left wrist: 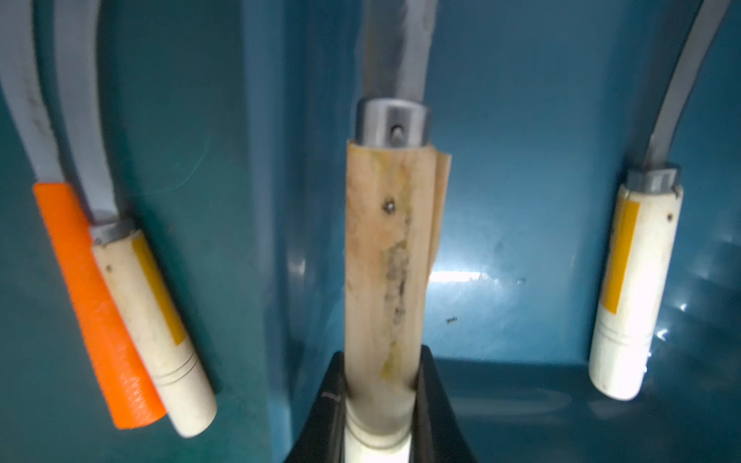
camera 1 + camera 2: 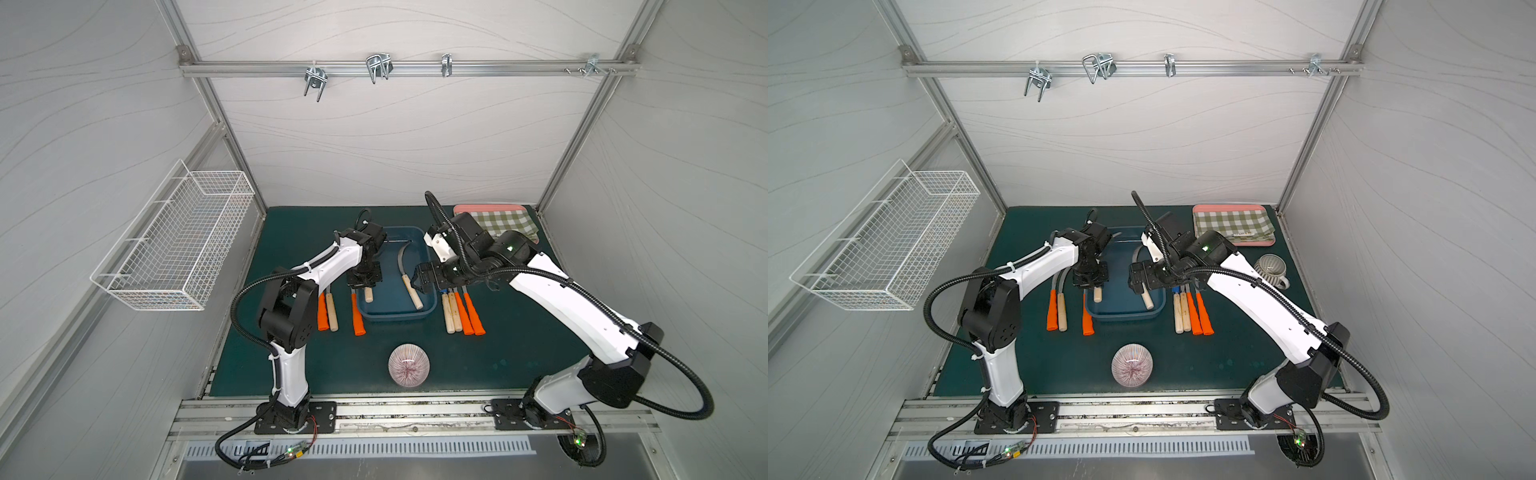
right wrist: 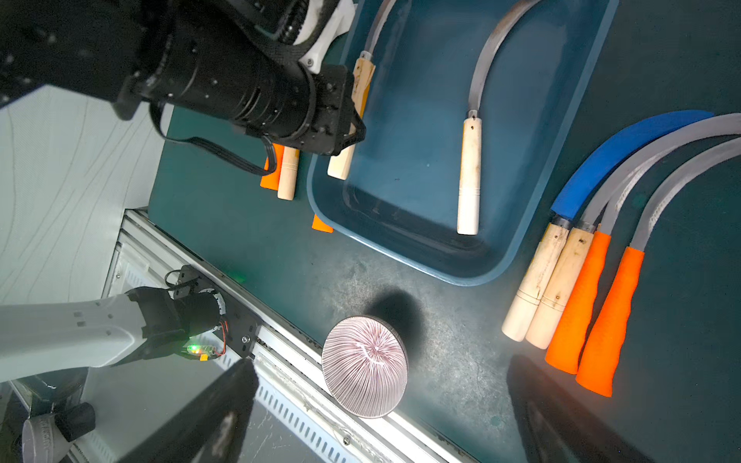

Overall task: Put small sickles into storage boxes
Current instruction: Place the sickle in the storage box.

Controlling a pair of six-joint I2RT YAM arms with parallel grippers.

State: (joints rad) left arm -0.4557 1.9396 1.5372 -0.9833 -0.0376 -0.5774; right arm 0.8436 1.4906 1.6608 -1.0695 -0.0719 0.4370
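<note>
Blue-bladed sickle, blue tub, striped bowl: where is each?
blue-bladed sickle [image 3: 613, 156], right wrist view, middle of blade.
blue tub [image 2: 395, 316], in a top view, near rim.
striped bowl [image 2: 409, 365], in a top view, centre.

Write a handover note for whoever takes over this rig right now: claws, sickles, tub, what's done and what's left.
Left claw: shut on a wood-handled sickle, held over the left side of the blue tub, not yet released.
Right claw: open and empty, over the tub's right edge.
Done: another sickle lies inside the tub.
Left: release the held one, then clear seven off the mat: three sickles left of the tub and four sickles right of it, one of them blue-bladed.
</note>
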